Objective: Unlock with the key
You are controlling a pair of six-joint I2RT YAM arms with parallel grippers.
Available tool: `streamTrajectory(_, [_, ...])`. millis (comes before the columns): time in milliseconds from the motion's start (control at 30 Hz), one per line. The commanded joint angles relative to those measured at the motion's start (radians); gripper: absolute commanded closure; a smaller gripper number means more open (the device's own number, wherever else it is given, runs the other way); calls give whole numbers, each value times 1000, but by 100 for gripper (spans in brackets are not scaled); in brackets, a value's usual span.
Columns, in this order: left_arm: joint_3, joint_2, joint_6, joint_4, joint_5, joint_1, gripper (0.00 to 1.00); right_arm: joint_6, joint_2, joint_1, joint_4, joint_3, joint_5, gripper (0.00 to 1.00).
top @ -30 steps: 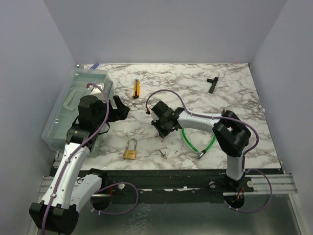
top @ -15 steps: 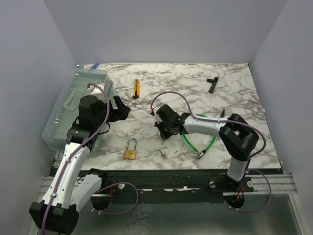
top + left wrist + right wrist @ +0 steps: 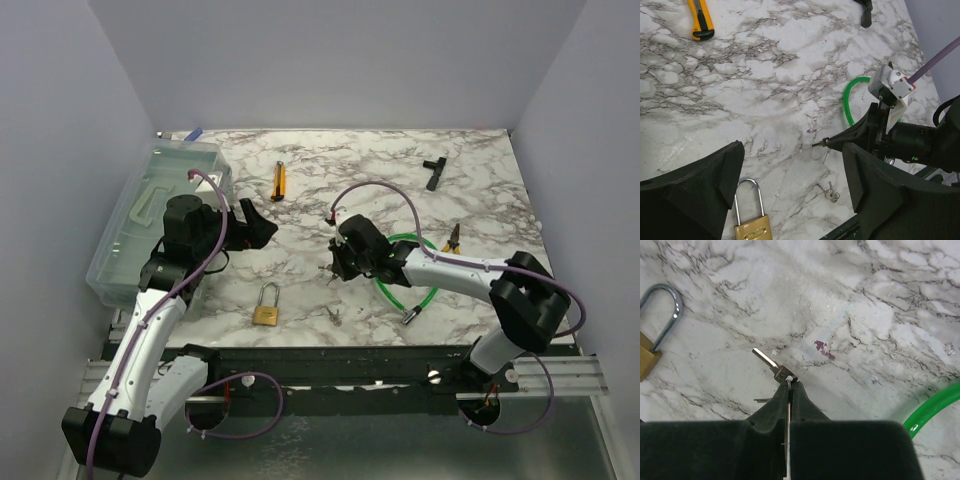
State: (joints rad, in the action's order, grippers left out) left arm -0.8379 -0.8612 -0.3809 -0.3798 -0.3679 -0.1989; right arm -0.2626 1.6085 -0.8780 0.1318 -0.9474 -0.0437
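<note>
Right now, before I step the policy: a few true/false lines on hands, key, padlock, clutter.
1. The right hand is shut on the key. True.
2. The key is inserted in the brass padlock. False: the padlock lies apart on the table, untouched.
3. The left hand is open and holds nothing. True.
4. The padlock's shackle is swung open. False: both legs sit in the body.
5. The yellow utility knife is inside the clear bin. False: it lies on the marble tabletop.
</note>
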Motion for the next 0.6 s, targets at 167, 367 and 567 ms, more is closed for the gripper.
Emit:
streamTrajectory(167, [40, -24, -67, 122, -235, -6, 17, -87, -127, -10, -99, 43, -26, 100])
streamTrajectory(367, [55, -72, -180, 198, -267, -7, 23, -174, -248, -10, -123, 64, -37, 100])
streamTrajectory(567, [117, -83, -366, 384, -251, -59, 29, -221, -323, -10, -172, 73, -3, 100])
